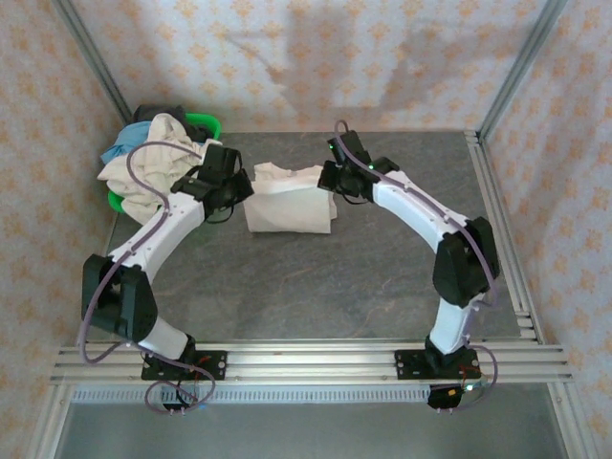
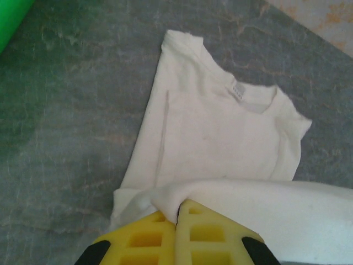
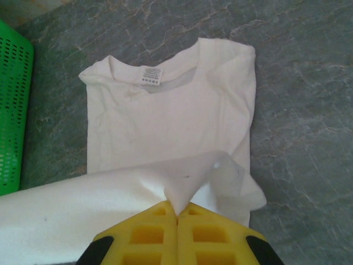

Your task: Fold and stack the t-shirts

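Wallpaper (image 1: pixel 287 57) overhead; label (image 3: pixel 150 74) on t-shirt (image 3: pixel 165 127) wrist-side.

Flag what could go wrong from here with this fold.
The left gripper and right gripper each pinch only a small tip of the cream-white t-shirt, so a corner might slip mid-fold. A thin flap hangs loose by the right gripper; perhaps only one layer is caught, skewing the fold. The left arm could snag the heaped green basket.

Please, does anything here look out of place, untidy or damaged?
Only the heap of shirts at the far left: it overflows the green basket and hangs over its rim. The cream t-shirt on the table lies fairly flat, one edge pinched by the left claw and the right claw. No damage visible.
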Available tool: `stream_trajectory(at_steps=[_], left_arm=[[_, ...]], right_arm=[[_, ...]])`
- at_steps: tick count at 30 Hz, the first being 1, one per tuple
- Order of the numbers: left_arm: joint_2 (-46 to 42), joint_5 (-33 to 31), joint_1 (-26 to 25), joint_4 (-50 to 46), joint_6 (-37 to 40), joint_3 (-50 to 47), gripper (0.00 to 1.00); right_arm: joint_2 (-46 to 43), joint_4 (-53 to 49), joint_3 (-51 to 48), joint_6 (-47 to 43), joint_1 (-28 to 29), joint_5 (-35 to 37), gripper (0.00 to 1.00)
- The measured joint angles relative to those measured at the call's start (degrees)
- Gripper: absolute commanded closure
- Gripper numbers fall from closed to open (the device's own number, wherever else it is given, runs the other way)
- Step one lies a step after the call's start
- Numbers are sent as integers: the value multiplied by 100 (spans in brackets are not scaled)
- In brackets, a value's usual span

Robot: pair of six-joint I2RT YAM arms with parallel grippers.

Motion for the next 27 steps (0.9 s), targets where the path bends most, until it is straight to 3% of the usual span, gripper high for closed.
stream_trajectory(at_steps=[9, 10, 13, 14, 17, 22, 25, 27], left_arm=[[2232, -74, 286, -201, 127, 2050, 99], [2492, -63, 315, -271, 140, 2326, 88], [3357, -63, 365, -629, 214, 3379, 75], [3646, -66, 385, -769, 240, 3770, 62], [4310, -79, 435, -1147, 343, 4699, 42], [4524, -122, 509, -1580, 474, 4999, 40], [4249, -118, 509, -1449, 546, 4511, 44], [3965, -92, 472, -1327, 640, 4024, 53]], right_arm=[[1458, -400, 1609, -11, -389, -192, 100], [1589, -435, 1740, -9, -420, -210, 98], [2055, -605, 2229, -9, -540, -254, 76], [2236, -671, 2437, -33, -581, -254, 70], [2826, -1038, 3224, -90, -710, -251, 66], [3178, -1425, 3679, -232, -866, -133, 58], [2997, -1204, 3314, -380, -811, -140, 58], [2938, -1137, 3191, -457, -678, -201, 61]])
